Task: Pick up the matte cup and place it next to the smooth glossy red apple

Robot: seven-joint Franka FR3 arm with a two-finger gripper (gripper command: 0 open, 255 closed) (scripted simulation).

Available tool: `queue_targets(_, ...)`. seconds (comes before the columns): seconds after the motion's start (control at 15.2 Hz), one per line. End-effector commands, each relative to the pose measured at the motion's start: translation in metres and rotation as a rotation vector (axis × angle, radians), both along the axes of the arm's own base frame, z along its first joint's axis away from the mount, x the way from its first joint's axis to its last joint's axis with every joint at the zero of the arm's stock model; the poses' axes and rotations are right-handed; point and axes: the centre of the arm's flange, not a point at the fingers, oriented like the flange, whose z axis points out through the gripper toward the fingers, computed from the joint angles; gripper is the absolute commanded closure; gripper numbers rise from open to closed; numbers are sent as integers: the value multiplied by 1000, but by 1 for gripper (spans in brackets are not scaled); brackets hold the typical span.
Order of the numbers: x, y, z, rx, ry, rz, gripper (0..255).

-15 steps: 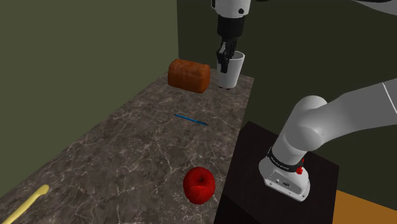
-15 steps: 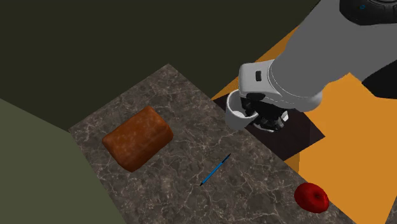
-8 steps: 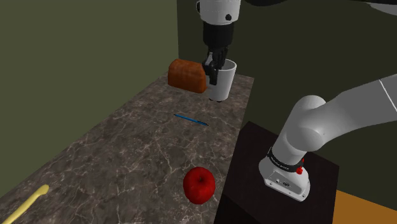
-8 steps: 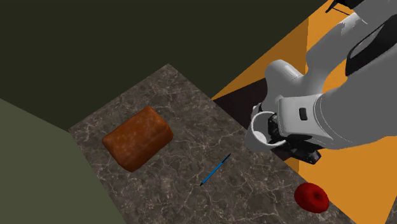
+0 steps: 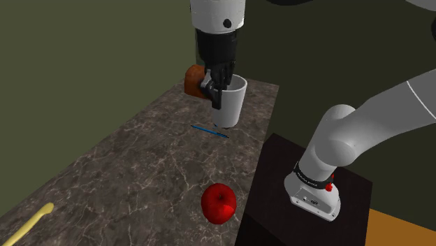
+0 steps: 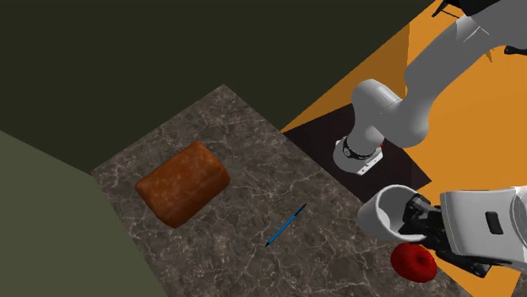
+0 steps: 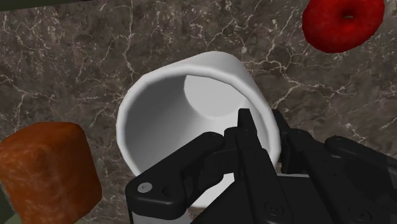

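A dark marbled counter [image 5: 119, 175] runs along an olive wall. The white Franka arm [image 5: 349, 140] rises from its dark stand [image 5: 279, 203] at the counter's long edge and reaches out over the stone. A brown loaf [image 6: 182, 183] lies towards the far corner, close to the wall. The black gripper [image 5: 216, 85] is clamped on the rim of the cup [image 5: 232, 105], with one finger down inside the mouth and the other pressed against the outer wall. The cup therefore hangs off to one side of the hand rather than centred beneath it, and it is held in the air above the counter. It is plain matte white with no handle, tapers to a narrower base and has its mouth turned upward; the wrist view shows a bare, grey-shaded interior. A glossy red apple [image 5: 219, 203] sits near the counter's stand-side edge, towards the near end. In the second exterior view the cup appears just beside it. A thin blue pen [image 5: 209, 131] lies mid-counter, between loaf and apple.
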Motion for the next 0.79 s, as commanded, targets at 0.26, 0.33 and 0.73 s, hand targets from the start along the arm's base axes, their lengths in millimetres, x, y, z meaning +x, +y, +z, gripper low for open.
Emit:
queue_targets(0.26, -2, 14, -28, 1, 1, -1, 255)
queue_targets(0.33, -2, 14, -34, 1, 1, -1, 255)
queue_targets(0.73, -2, 14, -65, 1, 1, -1, 255)
